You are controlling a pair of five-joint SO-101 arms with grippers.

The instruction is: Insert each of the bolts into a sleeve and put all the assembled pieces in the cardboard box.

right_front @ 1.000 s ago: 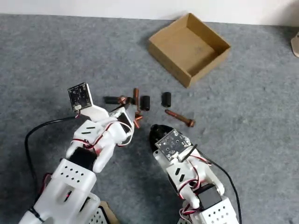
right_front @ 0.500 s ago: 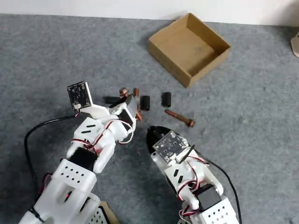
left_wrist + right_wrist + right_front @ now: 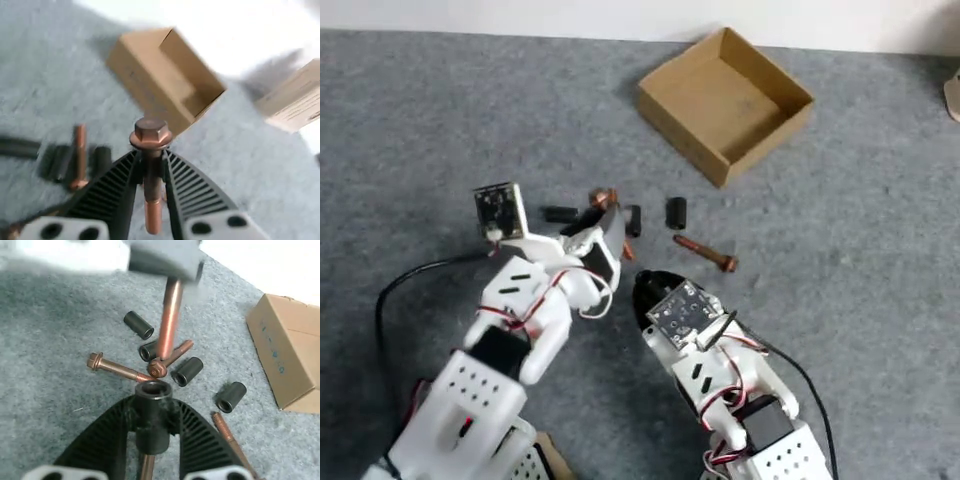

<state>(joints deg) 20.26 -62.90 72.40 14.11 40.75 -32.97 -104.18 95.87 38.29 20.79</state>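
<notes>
My left gripper is shut on a copper bolt, whose hex head points away from the fingers. In the high view this gripper hangs over the cluster of loose parts. My right gripper is shut on a black sleeve with its open end up, just below the held bolt. It sits just right of and nearer than the left one. A loose bolt and black sleeves lie on the grey mat. The cardboard box stands at the back right.
In the right wrist view more loose parts lie beyond the held sleeve: a bolt, another bolt and several sleeves. A copper shaft shows under the held sleeve. Open mat lies left and right of the cluster.
My left gripper has lifted the bolt off the mat and carried it right, towards the right gripper. The right gripper shifted slightly left, then stayed still.
</notes>
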